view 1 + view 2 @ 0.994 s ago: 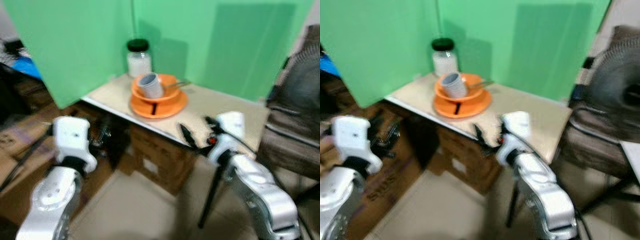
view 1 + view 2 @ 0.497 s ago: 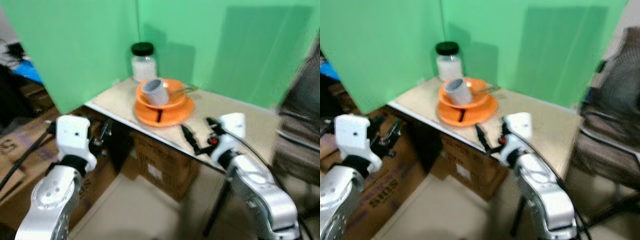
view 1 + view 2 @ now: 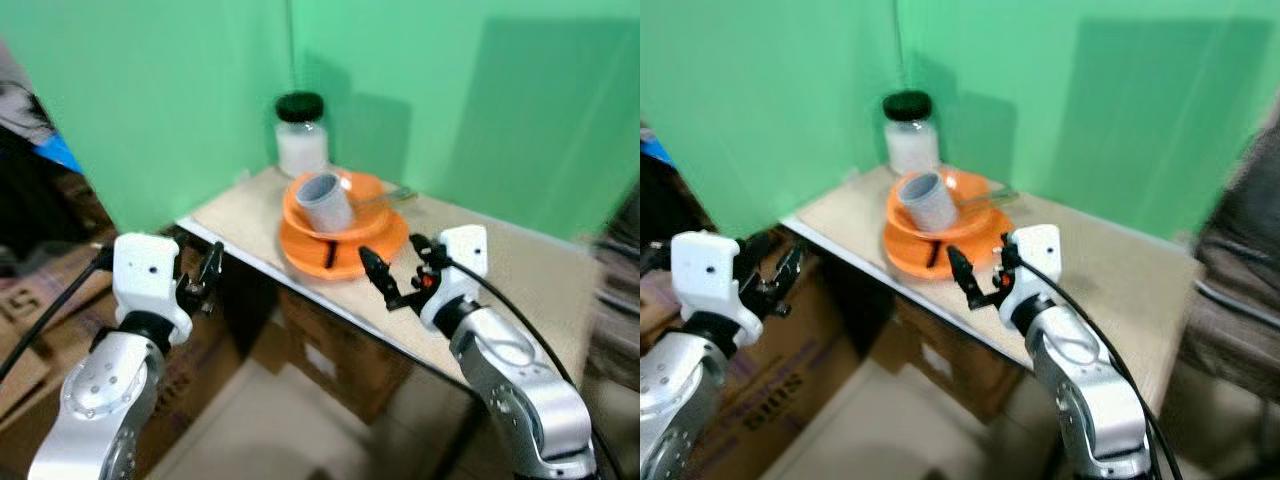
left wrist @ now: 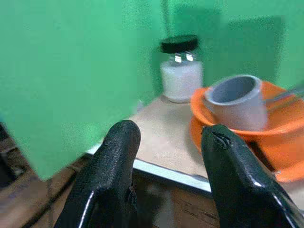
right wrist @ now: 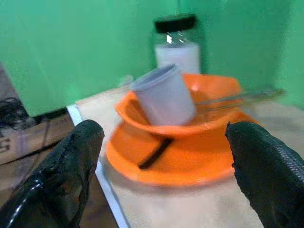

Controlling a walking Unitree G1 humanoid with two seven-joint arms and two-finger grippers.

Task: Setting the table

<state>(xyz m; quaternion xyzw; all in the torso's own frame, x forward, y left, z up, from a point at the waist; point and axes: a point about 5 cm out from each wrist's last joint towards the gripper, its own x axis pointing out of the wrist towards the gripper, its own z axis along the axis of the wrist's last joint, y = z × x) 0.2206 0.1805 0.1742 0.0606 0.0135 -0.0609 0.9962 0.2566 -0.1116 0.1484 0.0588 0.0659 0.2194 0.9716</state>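
Closer now than a second ago, both arms have come up toward the bench (image 3: pixel 480 250): left tool (image 3: pixel 205 280) hovers off its near-left edge, fingers apart and empty. On the bench's back-left part, a grey cup (image 3: pixel 325 202) lies tilted in an orange bowl (image 3: pixel 375 190) on an orange plate (image 3: pixel 345 252), jar (image 3: pixel 301 135) just behind. Right tool (image 3: pixel 385 280), spread wide and empty, hovers well above the table, still short of the plate; the stack looks light, stiff and slick, so the cup probably wants a grip across its wall.

The table (image 3: pixel 520 270) is bare to the right of the orange plate (image 3: pixel 345 250). Green walls (image 3: pixel 180 90) block the back, and a jar (image 3: pixel 301 135) fills the corner.
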